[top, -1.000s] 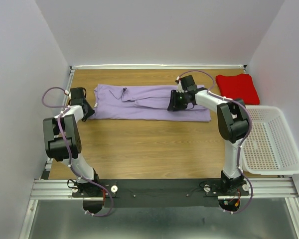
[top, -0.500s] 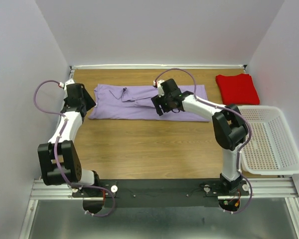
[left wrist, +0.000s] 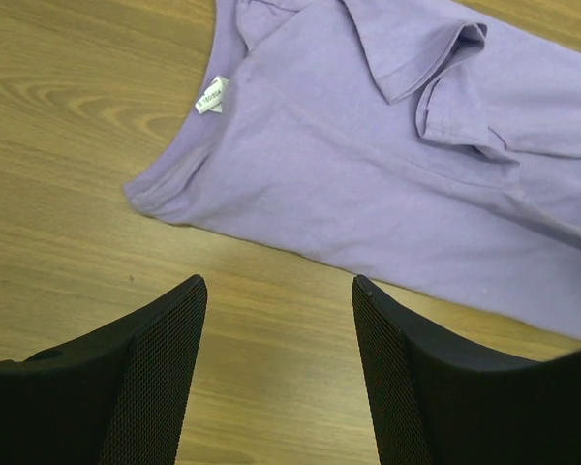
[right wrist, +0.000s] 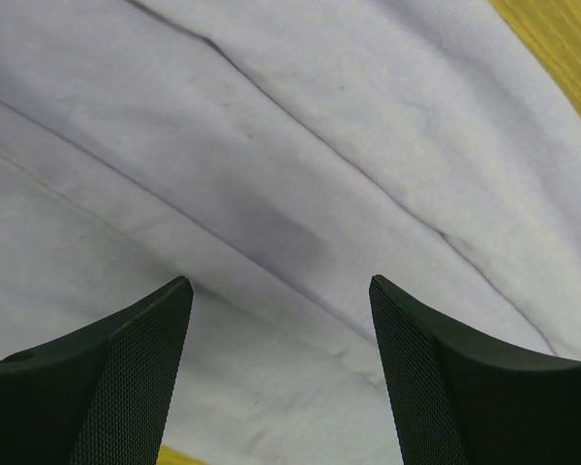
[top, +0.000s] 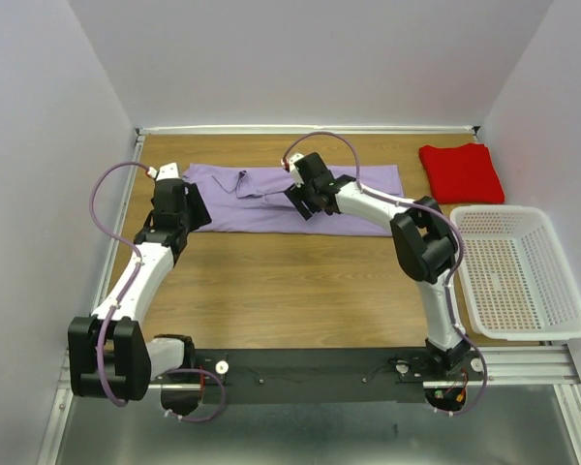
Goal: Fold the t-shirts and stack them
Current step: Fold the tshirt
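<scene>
Nearby: white basket [top: 518,281] right | red t-shirt [top: 462,172] just behind it

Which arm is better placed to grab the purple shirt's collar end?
Left: the left end effector hovers open beside the collar end of the purple shirt; the right end effector is over its middle.

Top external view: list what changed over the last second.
The right gripper slid left along the lavender shirt toward its middle. The left gripper kept near the shirt's left edge while its elbow dropped toward the near edge. Both stand open, holding nothing. The lavender shirt, red shirt and basket stayed put.
</scene>
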Robot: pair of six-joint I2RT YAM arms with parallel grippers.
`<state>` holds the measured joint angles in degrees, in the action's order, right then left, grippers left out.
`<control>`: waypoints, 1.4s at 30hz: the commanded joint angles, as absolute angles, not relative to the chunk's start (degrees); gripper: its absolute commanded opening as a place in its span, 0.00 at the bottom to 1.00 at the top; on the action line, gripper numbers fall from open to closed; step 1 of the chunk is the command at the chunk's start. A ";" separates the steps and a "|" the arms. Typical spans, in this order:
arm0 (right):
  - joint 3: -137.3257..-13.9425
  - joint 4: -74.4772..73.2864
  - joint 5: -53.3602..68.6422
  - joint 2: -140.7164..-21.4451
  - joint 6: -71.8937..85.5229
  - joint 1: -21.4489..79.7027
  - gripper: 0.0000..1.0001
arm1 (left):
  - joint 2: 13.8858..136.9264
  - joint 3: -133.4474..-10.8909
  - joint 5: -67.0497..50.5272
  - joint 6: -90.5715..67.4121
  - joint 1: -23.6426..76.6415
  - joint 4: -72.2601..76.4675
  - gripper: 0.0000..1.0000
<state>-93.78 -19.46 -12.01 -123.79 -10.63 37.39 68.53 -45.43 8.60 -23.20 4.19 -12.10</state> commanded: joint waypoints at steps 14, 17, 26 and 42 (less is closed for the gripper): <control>-105.29 -20.21 -23.38 -131.14 -7.58 29.11 0.81 | 65.65 -42.45 10.20 -21.09 4.31 -11.43 0.69; -103.46 -20.92 -21.19 -128.42 -3.97 26.64 0.80 | 66.70 -42.71 9.58 -21.18 4.39 -11.25 0.69; -85.64 -21.62 -10.65 -111.30 7.18 22.78 0.71 | 75.83 -49.38 8.44 -22.15 4.22 -10.55 0.67; -62.51 -20.30 -2.90 -99.58 20.21 9.23 0.58 | 98.96 -60.56 4.58 -23.73 -3.95 -12.30 0.56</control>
